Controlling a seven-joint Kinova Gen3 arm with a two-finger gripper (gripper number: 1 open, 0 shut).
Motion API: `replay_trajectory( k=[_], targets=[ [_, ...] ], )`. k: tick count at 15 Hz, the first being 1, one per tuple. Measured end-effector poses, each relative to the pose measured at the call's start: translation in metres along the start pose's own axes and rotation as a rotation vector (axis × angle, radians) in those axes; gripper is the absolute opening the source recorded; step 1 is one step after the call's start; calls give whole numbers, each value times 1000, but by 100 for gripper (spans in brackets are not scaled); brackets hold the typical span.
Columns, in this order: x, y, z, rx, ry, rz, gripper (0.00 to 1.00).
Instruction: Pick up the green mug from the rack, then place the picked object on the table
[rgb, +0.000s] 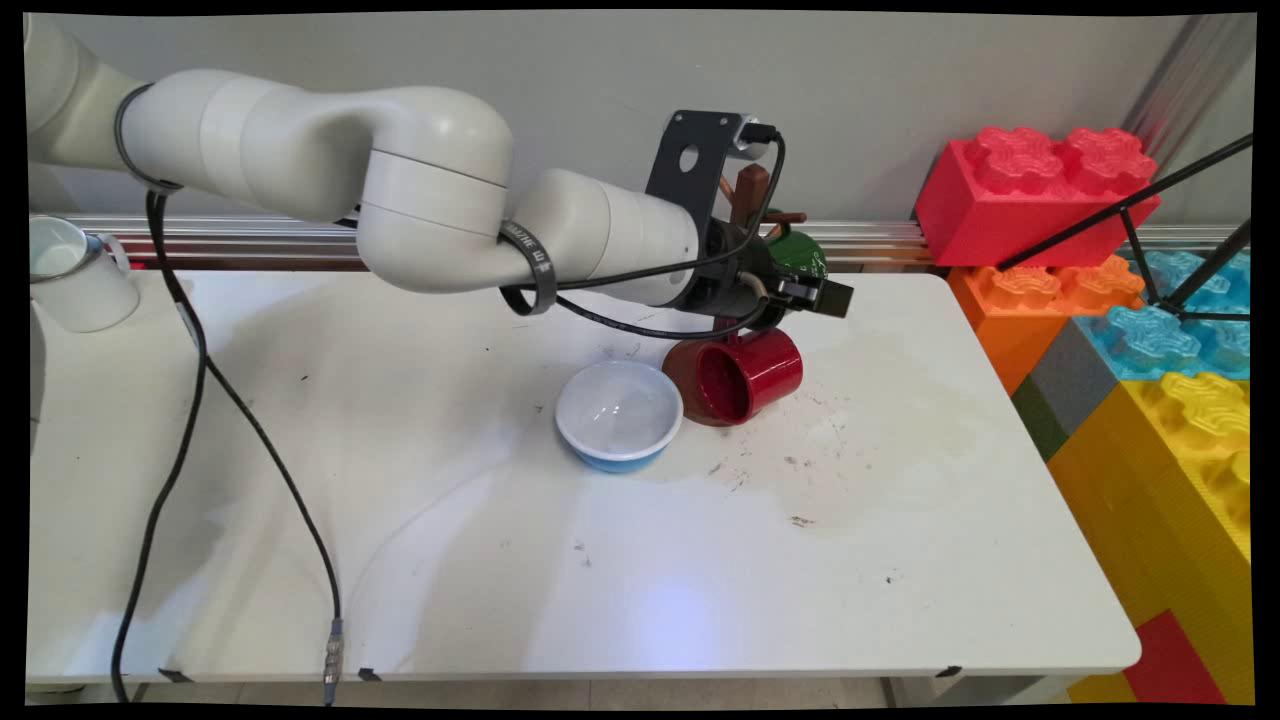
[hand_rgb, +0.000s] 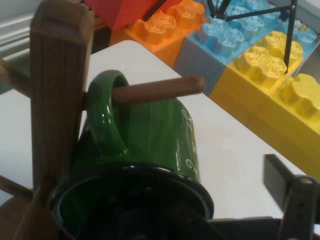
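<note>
A white ceramic mug (rgb: 75, 272) stands at the white table's (rgb: 500, 560) far left edge, well left of the wooden mug tree. A shallow bowl, white inside and blue outside (rgb: 619, 414), sits in front of the tree and to its left, just beside a glossy red mug (rgb: 745, 375) that hangs tilted below the gripper, mouth turned toward the bowl. The wooden mug tree (hand_rgb: 57, 95) carries a dark green glazed mug (hand_rgb: 150, 145) by its handle on a round peg (hand_rgb: 157, 90). The black two-finger gripper (rgb: 815, 295) is right at the green mug; one finger (hand_rgb: 295, 197) shows beside it, and the jaws are slightly open, though whether they are closing cannot be told. Big plastic building blocks, red, orange, blue and yellow (rgb: 1150, 330), are stacked right of the tree.
</note>
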Motion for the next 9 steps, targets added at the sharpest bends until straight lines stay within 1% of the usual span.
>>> replay_trajectory(
  k=[6, 9],
  targets=[
    [0, -7, -2, 36, 13, -27, 0],
    [-1, -9, -4, 47, 17, -47, 0]
  ],
)
